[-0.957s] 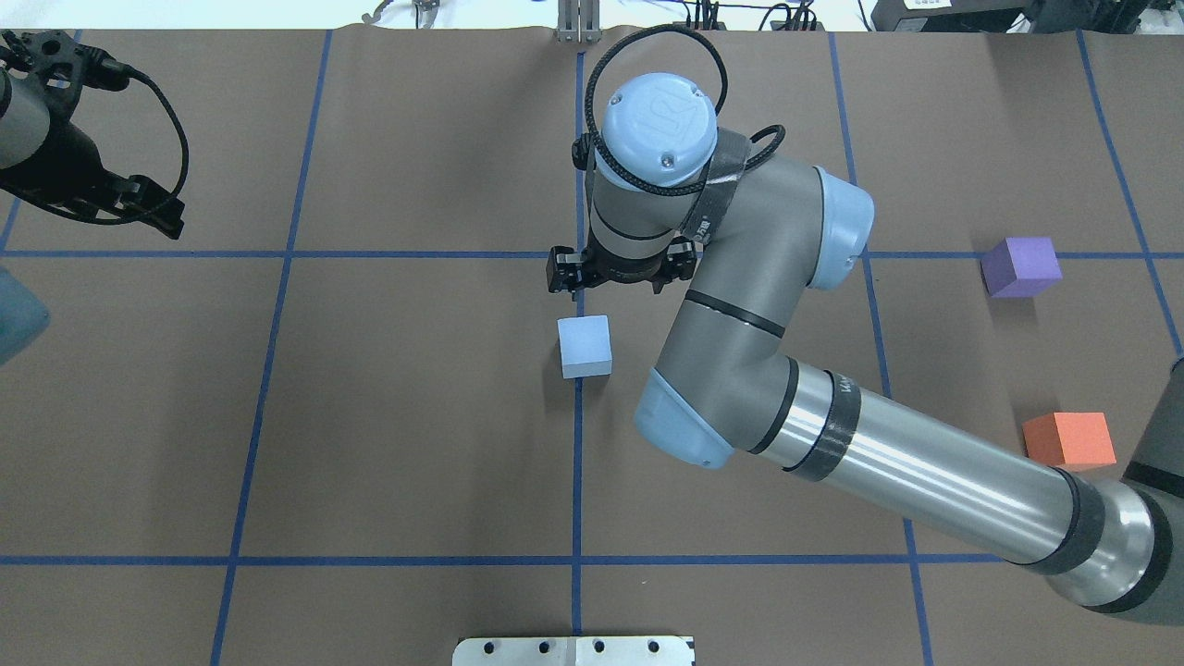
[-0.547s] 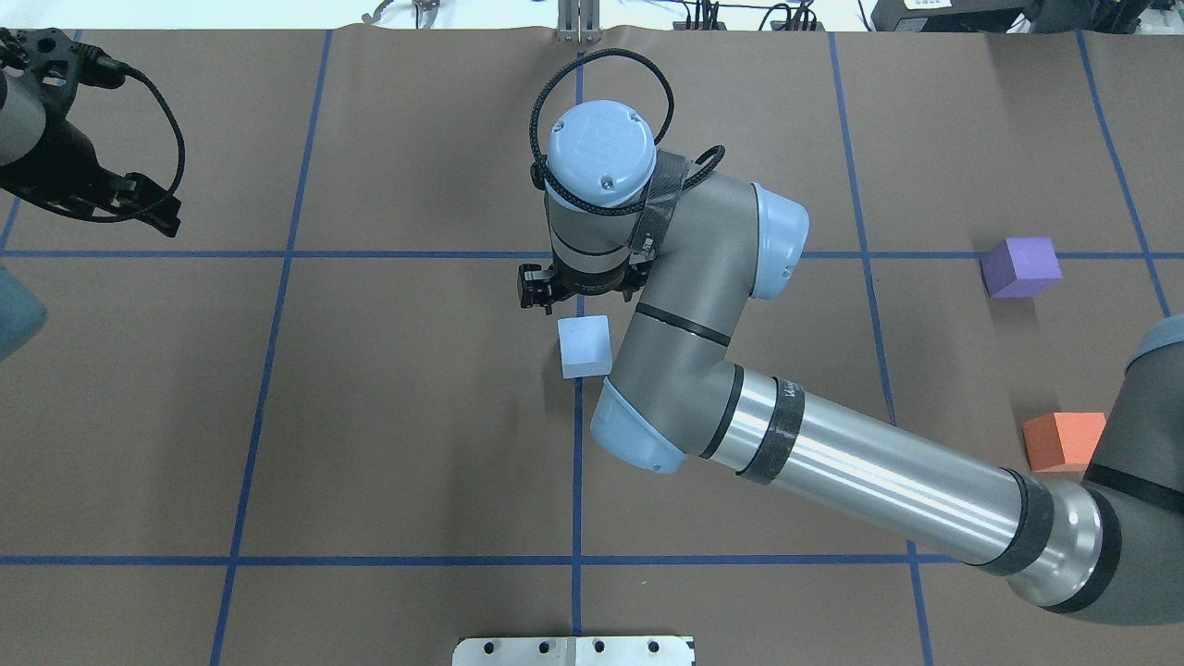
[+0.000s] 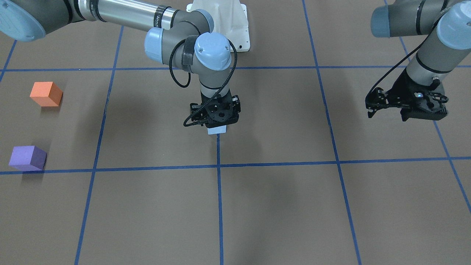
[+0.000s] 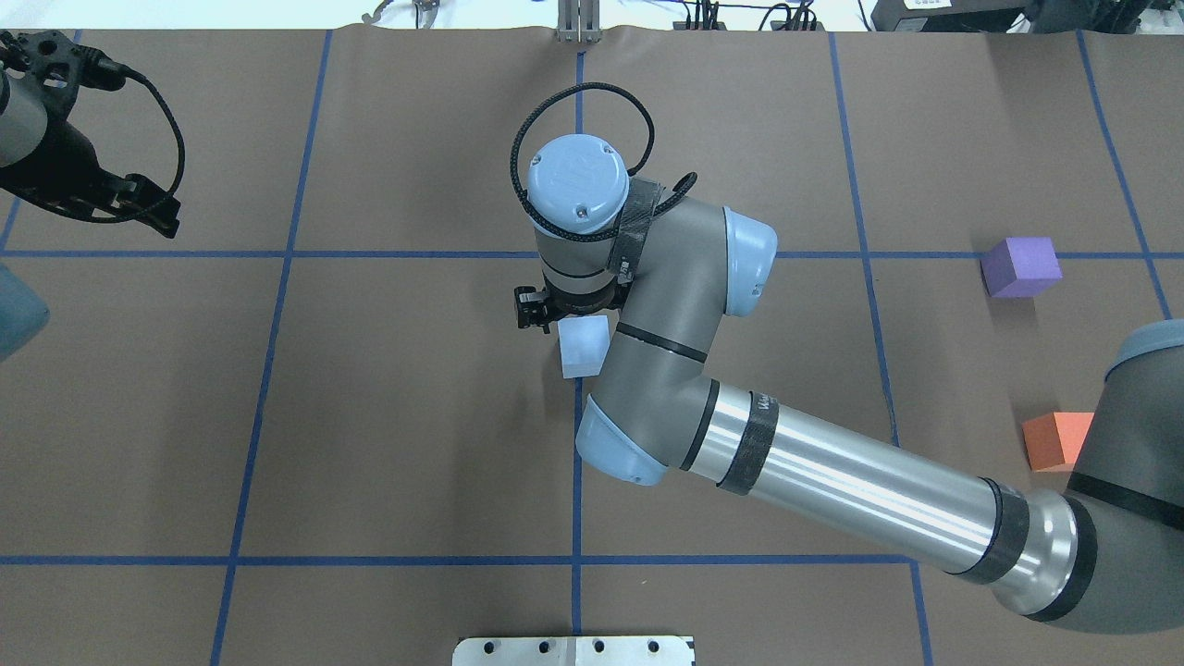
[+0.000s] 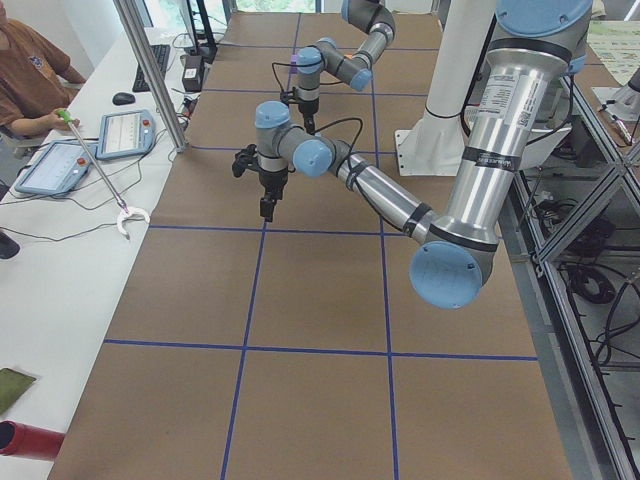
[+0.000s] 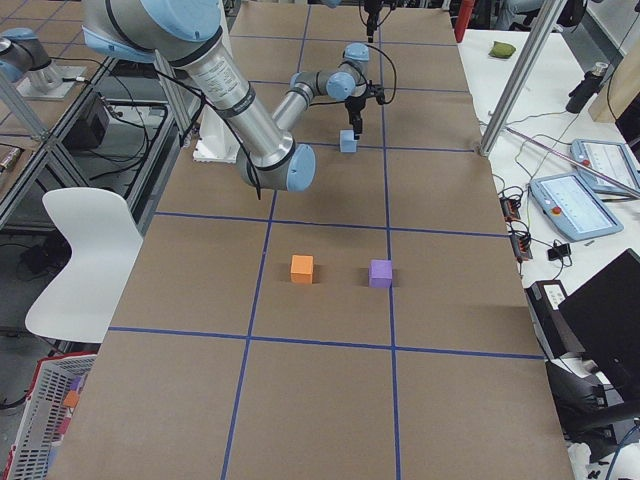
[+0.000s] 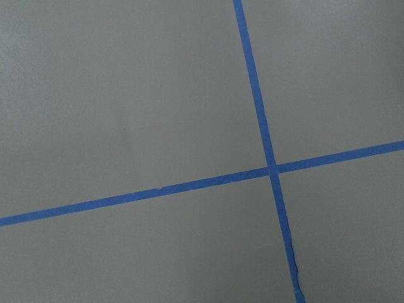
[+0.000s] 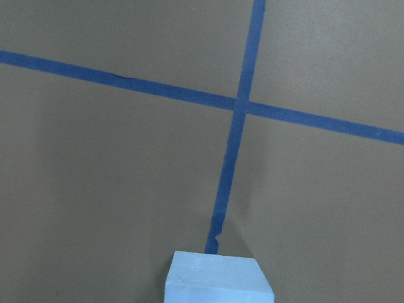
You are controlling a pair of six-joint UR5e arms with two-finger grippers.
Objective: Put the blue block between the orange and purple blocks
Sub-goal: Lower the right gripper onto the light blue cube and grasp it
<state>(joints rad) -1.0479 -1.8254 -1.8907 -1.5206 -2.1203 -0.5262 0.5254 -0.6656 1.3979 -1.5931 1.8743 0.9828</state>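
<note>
The light blue block (image 4: 581, 348) sits on the brown table on the centre tape line. It also shows in the front view (image 3: 216, 130) and at the bottom of the right wrist view (image 8: 218, 278). My right gripper (image 3: 216, 123) hangs straight over it, pointing down; its jaws look open and hold nothing. The orange block (image 4: 1054, 441) and the purple block (image 4: 1020, 266) stand apart at the table's right side, with a gap between them. My left gripper (image 3: 386, 115) hovers open and empty at the far left (image 4: 153, 215).
Blue tape lines (image 4: 578, 462) divide the table into squares. My right arm's long forearm (image 4: 860, 486) stretches across the table and covers part of the orange block. A metal plate (image 4: 573, 650) sits at the near edge. An operator (image 5: 30, 70) and tablets are beside the table.
My right wrist and gripper have moved left and nearer the robot and now overlap the blue block. The block and the left arm have not moved.
</note>
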